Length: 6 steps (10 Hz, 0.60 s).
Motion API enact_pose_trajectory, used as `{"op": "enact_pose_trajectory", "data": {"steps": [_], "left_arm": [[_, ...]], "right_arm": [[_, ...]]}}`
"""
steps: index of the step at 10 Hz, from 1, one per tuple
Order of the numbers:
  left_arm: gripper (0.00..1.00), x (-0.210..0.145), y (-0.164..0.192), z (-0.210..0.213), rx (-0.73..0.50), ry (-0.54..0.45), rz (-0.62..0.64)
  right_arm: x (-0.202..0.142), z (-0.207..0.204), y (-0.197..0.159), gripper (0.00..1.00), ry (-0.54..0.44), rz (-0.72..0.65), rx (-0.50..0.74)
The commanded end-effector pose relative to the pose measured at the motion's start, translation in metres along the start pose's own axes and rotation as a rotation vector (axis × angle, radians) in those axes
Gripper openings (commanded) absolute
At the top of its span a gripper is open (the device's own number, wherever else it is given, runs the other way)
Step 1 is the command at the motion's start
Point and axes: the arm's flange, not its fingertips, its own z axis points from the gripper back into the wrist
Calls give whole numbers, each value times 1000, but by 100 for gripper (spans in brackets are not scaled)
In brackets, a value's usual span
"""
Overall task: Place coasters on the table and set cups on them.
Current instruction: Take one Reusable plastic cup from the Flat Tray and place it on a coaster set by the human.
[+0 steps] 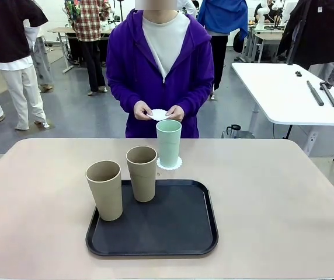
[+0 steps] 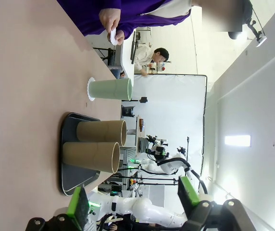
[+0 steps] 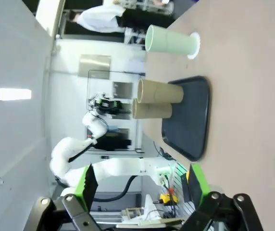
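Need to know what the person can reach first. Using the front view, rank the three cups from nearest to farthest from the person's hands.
1. mint green cup: on its coaster, just in front of the person's hands.
2. back beige cup: at the far edge of the tray.
3. front-left beige cup: on the tray's left side, closer to the robot.

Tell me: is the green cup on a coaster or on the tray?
On a coaster. The green cup stands upright on it, the scalloped white edge showing around the base, on the table beyond the black tray.
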Motion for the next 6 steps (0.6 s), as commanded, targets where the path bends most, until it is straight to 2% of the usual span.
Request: {"op": "enact_pose_trajectory", "data": {"steps": [1, 3, 5, 6], "left_arm": [[100, -1, -1, 1, -13, -2, -14], [100, -1, -1, 1, -13, -2, -14], [100, -1, -1, 1, -13, -2, -14], [100, -1, -1, 1, -13, -2, -14]], "right_arm": [[12, -8, -36, 100, -44, -10, 84], [12, -14, -60, 100, -36, -45, 92], [22, -22, -64, 100, -87, -79, 84], [8, -16, -68, 100, -44, -75, 85]]}}
